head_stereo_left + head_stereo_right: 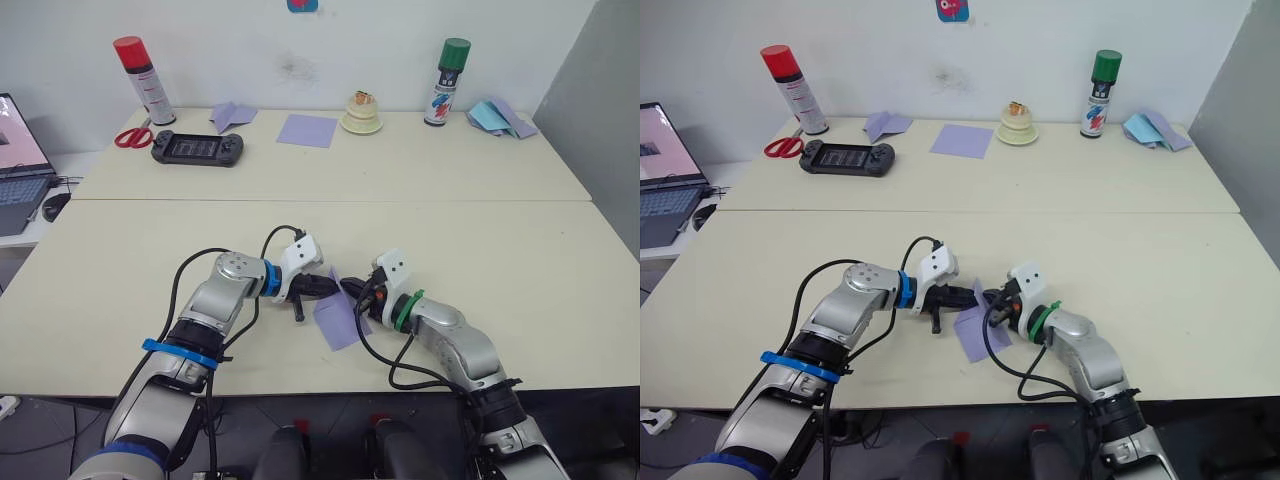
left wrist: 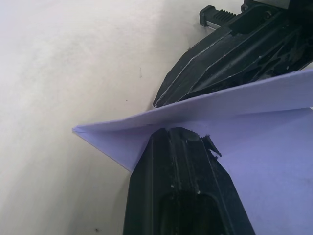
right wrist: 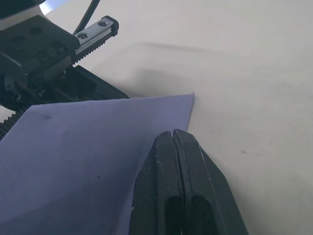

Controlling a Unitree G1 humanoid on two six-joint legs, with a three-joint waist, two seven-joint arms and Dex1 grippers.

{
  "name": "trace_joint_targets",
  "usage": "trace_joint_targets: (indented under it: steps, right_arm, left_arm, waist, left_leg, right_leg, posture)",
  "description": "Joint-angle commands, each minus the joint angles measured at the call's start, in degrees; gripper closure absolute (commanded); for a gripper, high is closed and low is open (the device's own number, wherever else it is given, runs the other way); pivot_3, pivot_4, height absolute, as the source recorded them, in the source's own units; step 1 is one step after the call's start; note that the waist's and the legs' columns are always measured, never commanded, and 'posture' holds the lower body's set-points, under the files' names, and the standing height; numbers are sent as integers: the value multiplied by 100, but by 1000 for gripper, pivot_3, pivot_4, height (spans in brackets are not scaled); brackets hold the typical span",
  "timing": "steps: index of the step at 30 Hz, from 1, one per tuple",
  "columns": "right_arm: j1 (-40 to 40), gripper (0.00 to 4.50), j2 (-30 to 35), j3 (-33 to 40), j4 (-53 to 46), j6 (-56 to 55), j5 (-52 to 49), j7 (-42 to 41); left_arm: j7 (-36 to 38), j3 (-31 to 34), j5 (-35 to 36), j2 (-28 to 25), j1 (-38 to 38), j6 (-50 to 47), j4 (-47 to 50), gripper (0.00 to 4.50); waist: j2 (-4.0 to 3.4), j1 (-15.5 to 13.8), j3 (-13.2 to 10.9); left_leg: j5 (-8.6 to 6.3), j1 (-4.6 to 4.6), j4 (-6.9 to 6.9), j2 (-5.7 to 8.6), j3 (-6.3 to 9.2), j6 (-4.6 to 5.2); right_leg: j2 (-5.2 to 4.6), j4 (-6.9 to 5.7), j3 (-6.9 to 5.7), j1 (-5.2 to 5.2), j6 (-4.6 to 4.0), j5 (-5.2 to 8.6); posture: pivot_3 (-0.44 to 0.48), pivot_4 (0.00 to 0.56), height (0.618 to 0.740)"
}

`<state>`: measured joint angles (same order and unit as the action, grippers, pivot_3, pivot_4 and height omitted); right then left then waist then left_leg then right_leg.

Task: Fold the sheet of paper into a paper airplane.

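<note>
- head views: your sheet of paper (image 1: 338, 318) lies near the table's (image 1: 520, 260) front edge, left gripper (image 1: 322, 287) at its 11 o'clock, right gripper (image 1: 353, 289) at 1, probably bracing a fold.
- left wrist view: jaws pressed together, tips against the raised flap.
- right wrist view: fingers (image 3: 183, 186) closed on the paper's edge.
</note>
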<state>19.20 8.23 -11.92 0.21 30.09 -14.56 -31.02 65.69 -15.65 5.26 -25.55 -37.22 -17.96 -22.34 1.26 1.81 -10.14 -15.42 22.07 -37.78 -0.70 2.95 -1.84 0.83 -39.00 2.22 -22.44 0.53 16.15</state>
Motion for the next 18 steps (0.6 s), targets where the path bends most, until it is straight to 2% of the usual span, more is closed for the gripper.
trace_joint_targets:
  steps: [1,5,9,18]
  right_arm:
    - [-25,4500,202,-147,-355,-216,-24,-403]
    - [-138,4500,370,-259,-687,-13,-315,-827]
    - [-122,4500,402,-387,-559,36,-193,-849]
    - [21,4500,326,-428,-37,51,165,-521]
  left_arm:
    - [-38,25,-60,-18,-83,112,-49,4490]
    - [-55,-68,-131,117,-152,234,-202,4490]
    - [-30,-42,-176,118,-208,271,-257,4490]
    - [185,112,-261,-710,-178,245,103,4490]
  waist:
    - [0,0,0]
    - [0,-1,0]
    - [0,-1,0]
    - [0,18,0]
  left_leg:
    - [0,0,0,0,0,0]
    - [0,1,-1,2,0,0]
    - [0,0,-2,2,2,0]
    - [0,-5,4,-5,3,0]
  right_leg:
    - [0,0,0,0,0,0]
    - [0,0,-1,1,1,0]
    - [0,0,-3,3,1,0]
    - [4,-2,-3,1,0,1]
  posture:
    - [0,150,740]
    - [0,150,740]
    - [0,150,740]
    - [0,150,740]
